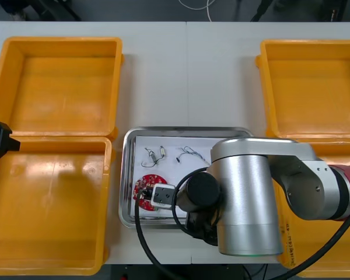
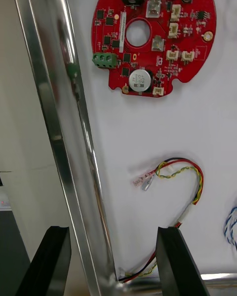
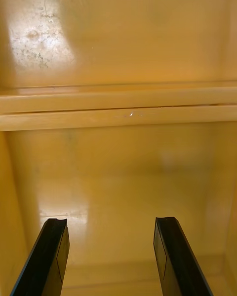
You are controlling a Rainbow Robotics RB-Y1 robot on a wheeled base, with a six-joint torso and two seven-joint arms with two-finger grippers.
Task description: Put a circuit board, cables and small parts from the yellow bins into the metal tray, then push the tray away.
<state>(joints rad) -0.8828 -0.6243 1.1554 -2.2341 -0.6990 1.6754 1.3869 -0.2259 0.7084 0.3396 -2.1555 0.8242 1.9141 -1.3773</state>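
I have the right gripper (image 2: 111, 261) spread wide at the near corner of the metal tray (image 2: 54, 103), and it grips nothing. The tray's shiny wall runs up between the two fingers, so one finger (image 2: 47, 261) hangs outside over the table (image 2: 19, 128) and the other finger (image 2: 177, 261) sits inside over the white lining. The red and yellow cable (image 2: 182, 177) lies just ahead of that inner finger. It loops away from the tip, and one end trails back into the corner between the fingers. The round red circuit board (image 2: 153, 34) lies flat, farther ahead than the cable and clear of both fingers. A twisted blue and white cable (image 2: 229, 229) shows just beside the inner finger, on the side away from the wall. From above, two small metal parts (image 1: 153, 154) rest in the tray beyond the board. The left gripper (image 3: 111, 256) waits open over the yellow bins (image 3: 123, 187) on its own side, holding nothing.
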